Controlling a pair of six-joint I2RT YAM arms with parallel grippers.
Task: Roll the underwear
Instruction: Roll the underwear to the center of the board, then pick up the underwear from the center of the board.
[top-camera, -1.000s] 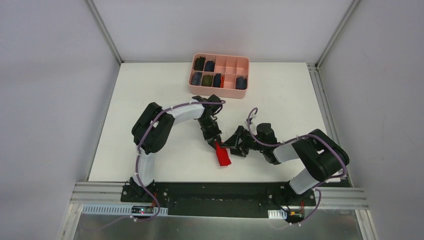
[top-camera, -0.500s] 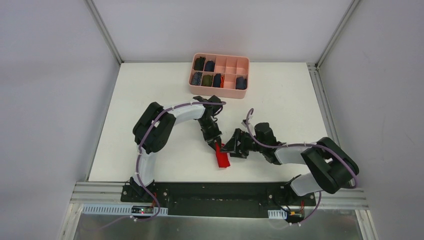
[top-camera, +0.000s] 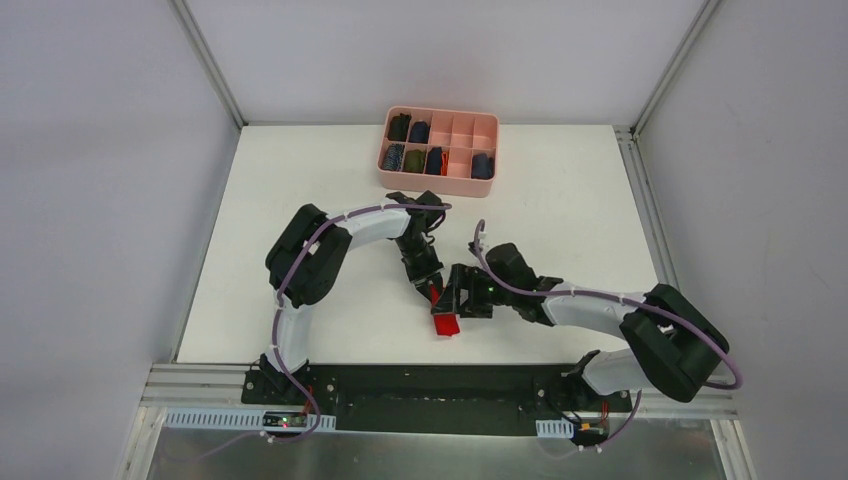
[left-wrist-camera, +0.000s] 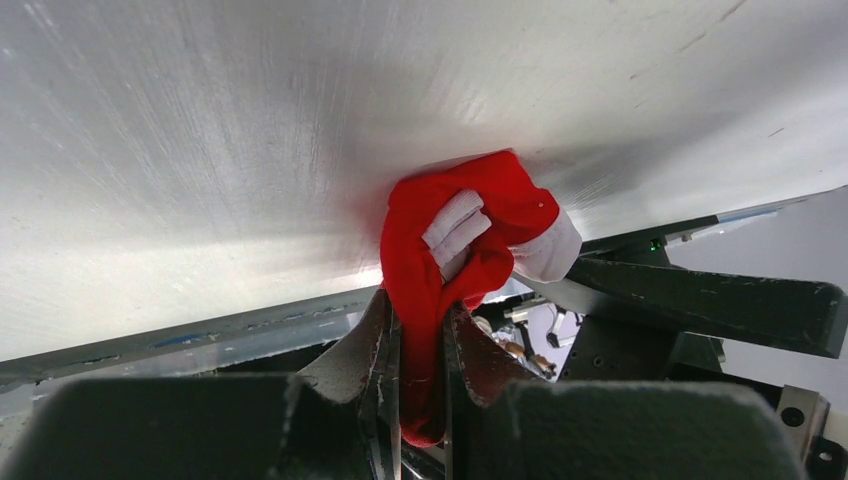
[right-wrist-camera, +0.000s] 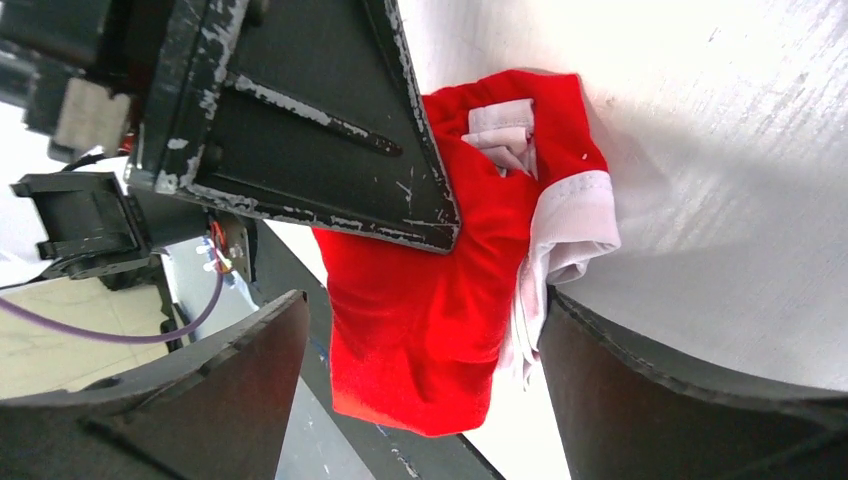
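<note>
The underwear is a bunched bright red cloth with a white band, hanging just over the white table near its front middle. My left gripper is shut on its upper end. In the left wrist view the red cloth runs down between the closed fingertips of that gripper. My right gripper stands open around the hanging part from the right. In the right wrist view the underwear fills the gap of the right gripper, and its white band lies close to one finger.
A pink divided box stands at the back of the table, with several dark rolled garments in its compartments. Both arms meet near the table's front middle. A black rail runs along the near edge.
My right arm has moved toward the front and its open jaws now straddle the underwear, slightly wider than before. The left gripper has kept its grip in the same place.
</note>
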